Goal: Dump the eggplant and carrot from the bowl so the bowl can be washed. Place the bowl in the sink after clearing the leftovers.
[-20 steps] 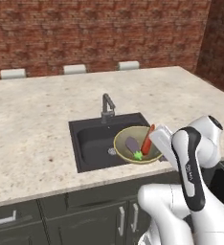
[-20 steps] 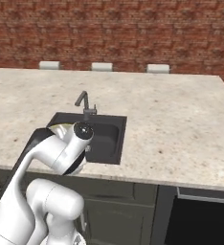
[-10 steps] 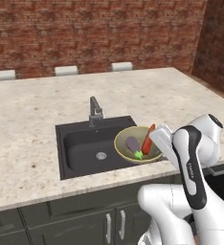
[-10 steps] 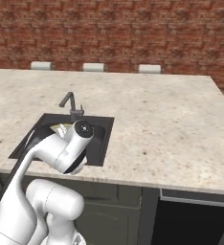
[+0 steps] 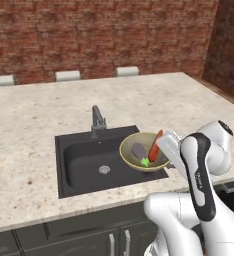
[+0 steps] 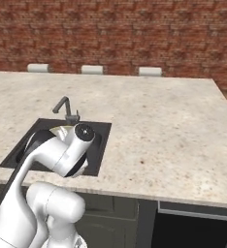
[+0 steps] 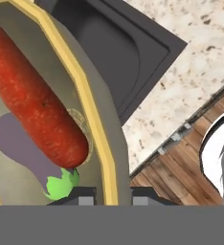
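While over sink (image 5: 84,160), bowl (image 5: 130,156) gripped

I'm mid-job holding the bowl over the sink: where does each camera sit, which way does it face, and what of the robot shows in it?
Left base view: behind the arm's left, looking forward and down at the sink and bowl with the carrot and eggplant; the arm rises lower right.
Right base view: behind its right, same counter; the arm rises lower left, covering most of the bowl.
Hand view: along the hand, whose fingertips straddle the bowl's rim.
Both base views share the faucet and the brick wall.
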